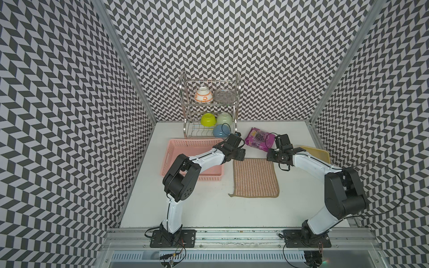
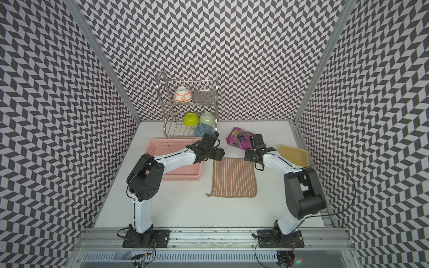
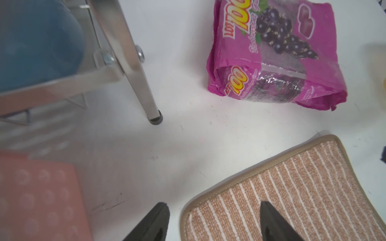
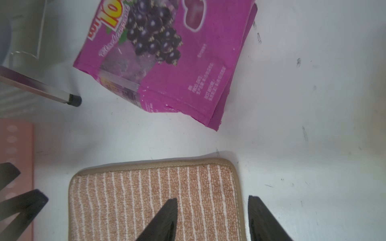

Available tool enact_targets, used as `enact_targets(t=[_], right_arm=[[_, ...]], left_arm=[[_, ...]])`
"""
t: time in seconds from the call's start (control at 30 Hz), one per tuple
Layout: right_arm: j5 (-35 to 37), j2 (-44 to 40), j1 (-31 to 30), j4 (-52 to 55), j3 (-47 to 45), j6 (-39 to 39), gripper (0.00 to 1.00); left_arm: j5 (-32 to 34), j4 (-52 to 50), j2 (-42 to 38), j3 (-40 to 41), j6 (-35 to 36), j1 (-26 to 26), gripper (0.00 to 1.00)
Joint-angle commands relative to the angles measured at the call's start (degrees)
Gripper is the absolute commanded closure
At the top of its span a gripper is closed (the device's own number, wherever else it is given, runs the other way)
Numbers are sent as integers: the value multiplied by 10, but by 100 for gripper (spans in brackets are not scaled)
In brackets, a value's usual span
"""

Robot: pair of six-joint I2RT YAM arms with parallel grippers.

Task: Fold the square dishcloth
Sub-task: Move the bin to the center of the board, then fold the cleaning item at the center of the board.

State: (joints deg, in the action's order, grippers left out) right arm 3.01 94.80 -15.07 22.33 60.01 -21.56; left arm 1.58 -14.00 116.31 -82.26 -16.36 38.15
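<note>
A: Status?
B: Square dishcloth (image 1: 254,177) flat, unfolded, 3 o'clock of pink basket (image 1: 192,140). Left gripper (image 3: 213,205) spread astride its 11 o'clock corner, right gripper (image 4: 212,199) spread at 1 o'clock. Nothing pinched; no fold made yet.

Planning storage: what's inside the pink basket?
Nothing shows on the visible floor of the pink basket; the left arm crosses above it and hides the middle.

You're looking at white table (image 1: 209,208), scuffed. Square dishcloth (image 1: 254,177) lies flat, unfolded, your landmark. Pink basket (image 1: 176,148) left of cloth, near, not touching. Steel dish rack (image 1: 209,104) beyond cloth, far-left, against back wall. Purple snack bag (image 1: 260,139) just past cloth's far edge, apart. Yellow tray (image 1: 318,153) off cloth's far-right corner.
</note>
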Motion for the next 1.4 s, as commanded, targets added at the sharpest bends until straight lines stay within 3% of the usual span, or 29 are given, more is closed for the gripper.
enact_targets(t=[0.0,0.1,0.37,0.63,0.87,1.3,1.37], right_arm=[[-8,13,5,-10,10,19,45],[-5,24,6,-11,9,23,45],[-7,43,10,-17,9,24,46],[-10,55,13,-21,14,30,48],[-14,75,13,-19,27,34,51],[13,108,17,0,62,37,60],[14,110,17,0,63,37,63]], left_arm=[[-13,-38,15,-25,41,-7,31],[-21,-50,30,-29,58,-15,36],[-22,-71,53,-31,85,-28,37],[-32,-71,60,-24,98,-32,48],[-46,-74,61,-21,109,-33,62],[-49,-80,65,-23,122,-34,99],[-47,-80,66,-26,122,-35,100]])
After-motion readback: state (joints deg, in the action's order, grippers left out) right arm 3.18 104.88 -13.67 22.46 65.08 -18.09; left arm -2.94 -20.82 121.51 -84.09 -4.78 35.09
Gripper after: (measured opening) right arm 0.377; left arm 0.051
